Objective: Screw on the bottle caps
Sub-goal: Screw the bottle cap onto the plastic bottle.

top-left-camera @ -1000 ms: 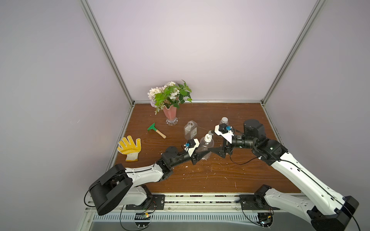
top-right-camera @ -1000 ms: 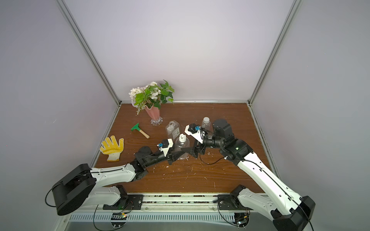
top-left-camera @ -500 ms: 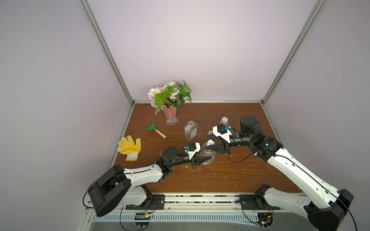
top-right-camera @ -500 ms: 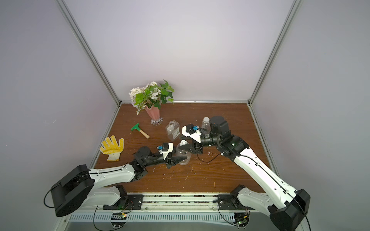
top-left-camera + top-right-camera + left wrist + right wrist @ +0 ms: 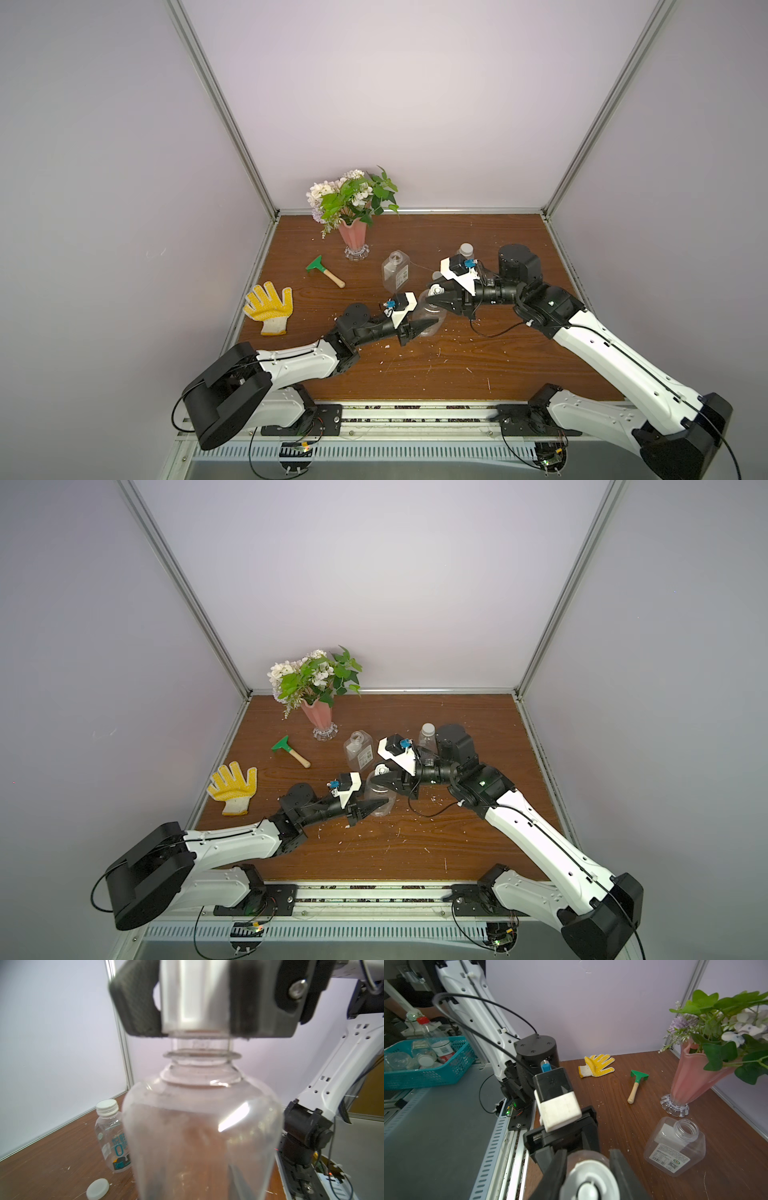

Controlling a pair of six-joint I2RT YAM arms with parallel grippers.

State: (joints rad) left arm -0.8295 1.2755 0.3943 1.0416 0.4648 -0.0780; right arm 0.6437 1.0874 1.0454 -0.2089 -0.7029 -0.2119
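cap (image 5: 589, 1182) of white plastic sits on the neck of the rounded clear bottle (image 5: 430, 322), near the middle of the wooden table (image 5: 457, 374). right gripper (image 5: 435, 293) is clamped around this cap, its fingers on either side; left gripper (image 5: 417, 328) is closed on the bottle's body. just behind stands the square bottle (image 5: 395, 272), mouth open, and a loose cap (image 5: 97, 1188) lies near the capped slim bottle (image 5: 112, 1136). farther off: pink vase (image 5: 353, 239), green rake (image 5: 324, 270), yellow glove (image 5: 270, 305).

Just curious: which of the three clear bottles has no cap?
The square clear plastic bottle with the white label; its mouth is open, the other two carry white caps.
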